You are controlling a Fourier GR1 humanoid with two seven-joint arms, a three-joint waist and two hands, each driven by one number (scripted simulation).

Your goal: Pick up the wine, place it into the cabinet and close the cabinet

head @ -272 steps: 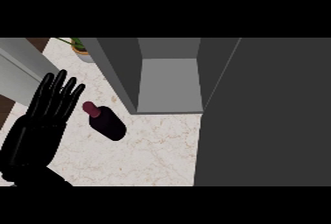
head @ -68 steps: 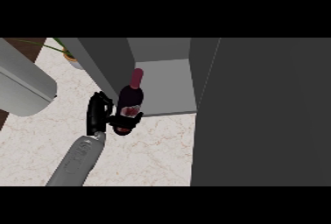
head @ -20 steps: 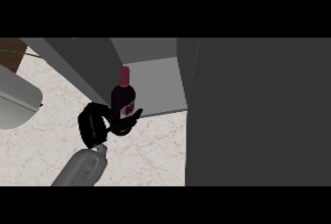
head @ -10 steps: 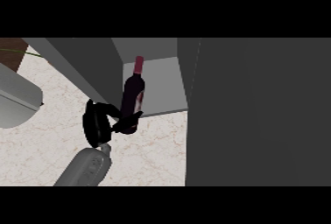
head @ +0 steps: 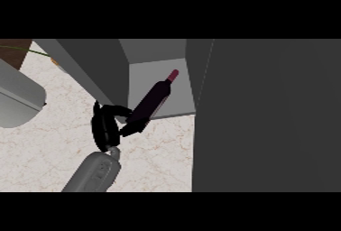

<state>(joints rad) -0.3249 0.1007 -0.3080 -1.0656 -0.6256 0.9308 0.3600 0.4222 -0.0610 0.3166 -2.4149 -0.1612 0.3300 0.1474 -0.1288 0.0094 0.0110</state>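
Pick-up done: left hand is curled round the wine base, bottle tilted w/ neck inside the open cabinet (not set down). Left: release, close door.

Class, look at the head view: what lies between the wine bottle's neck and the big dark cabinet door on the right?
The bare light-grey cabinet floor and the cabinet's dark right inner wall lie between the wine bottle and the cabinet door, as the head view shows.

We can read no text, label, brand, number or sign anywhere; the wine bottle and the cabinet show plain surfaces with no lettering we can make out.
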